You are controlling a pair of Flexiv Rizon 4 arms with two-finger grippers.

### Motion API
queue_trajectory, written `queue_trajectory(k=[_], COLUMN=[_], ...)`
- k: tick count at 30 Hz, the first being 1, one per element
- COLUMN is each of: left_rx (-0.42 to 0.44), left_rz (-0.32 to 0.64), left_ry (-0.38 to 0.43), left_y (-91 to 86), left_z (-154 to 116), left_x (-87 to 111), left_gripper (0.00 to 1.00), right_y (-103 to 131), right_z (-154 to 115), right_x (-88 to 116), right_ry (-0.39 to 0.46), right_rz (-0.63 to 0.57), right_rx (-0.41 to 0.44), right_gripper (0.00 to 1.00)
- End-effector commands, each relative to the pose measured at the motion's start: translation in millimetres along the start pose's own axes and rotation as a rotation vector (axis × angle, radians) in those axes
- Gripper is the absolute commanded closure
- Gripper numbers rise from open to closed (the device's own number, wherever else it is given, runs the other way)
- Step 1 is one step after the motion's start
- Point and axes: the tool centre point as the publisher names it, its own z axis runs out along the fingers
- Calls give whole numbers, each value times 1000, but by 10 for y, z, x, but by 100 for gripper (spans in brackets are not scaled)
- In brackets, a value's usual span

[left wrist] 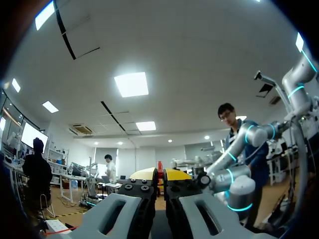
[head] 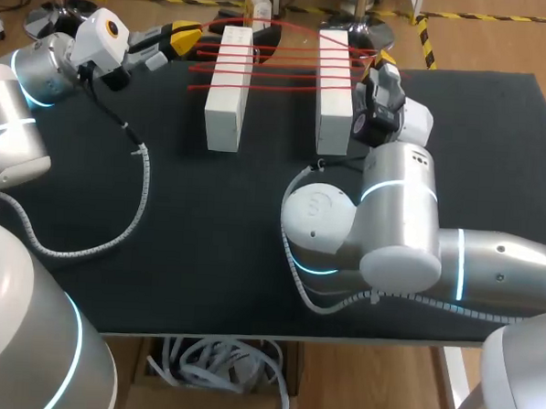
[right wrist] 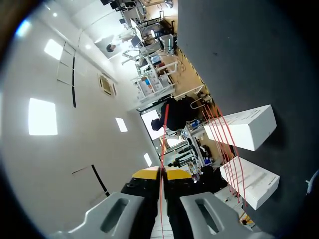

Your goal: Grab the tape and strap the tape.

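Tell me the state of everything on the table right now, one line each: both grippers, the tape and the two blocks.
Left gripper: shut on the tape, at the table's far left.
Right gripper: closing on the tape, beside the right block.
Tape: red, slack, strung in several strands across both blocks.
Left block: lying on the table, strands over its far end.
Right block: lying on the table, strands over its far end.

Left arm (head: pixel 23 77), right arm (head: pixel 400 220): silver-grey shells, cyan light rings at joints, ribbed white cables (head: pixel 142 188) alongside. White camera pod (head: pixel 103 32) on left wrist. Left hand (left wrist: pixel 159 173), right hand (right wrist: pixel 160 172): grey fingers (left wrist: pixel 119 214), black screwed blocks, yellow tips.
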Motion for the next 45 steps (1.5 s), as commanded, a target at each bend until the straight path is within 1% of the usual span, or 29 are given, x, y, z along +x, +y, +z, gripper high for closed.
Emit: queue_trajectory(k=[1,24,26,27,28,31,34,35,36,38,39,40,41,45], left_rx=[1,1,-102,-226,-298,-609,-813,-849,-903,-988,-991,-1036,-1036,-1036], left_rz=[1,1,49,85,98,159,195,191,176,130,116,82,44,44], left_ry=[1,1,41,93,125,245,340,357,368,422,439,456,474,474], left_y=[7,7,-8,-15,-14,-11,9,11,12,30,35,39,50,50], left_z=[-3,-3,-14,-13,-13,11,42,52,73,108,129,147,156,156], left_x=[1,1,-1,2,3,13,23,25,25,37,49,65,85,85], left_gripper=[100,100,100,100,100,100,100,100,100,100,100,100,100,100], right_y=[-19,-10,-10,-10,-10,-10,-10,-10,-10,-10,-10,-10,-10,-10], right_z=[1,-23,-23,-23,-23,-23,-23,-23,-23,-23,-23,-23,-23,-23], right_x=[8,18,18,18,18,18,18,18,18,18,18,18,18,18], right_ry=[-3,-15,-15,-15,-15,-15,-15,-15,-15,-15,-15,-15,-15,-15], right_rz=[2,8,8,8,8,8,8,8,8,8,8,8,8,8], right_rx=[-7,-8,-8,-8,-8,-8,-8,-8,-8,-8,-8,-8,-8,-8], right_gripper=[100,100,100,100,100,100,100,100,100,100,100,100,100,100])
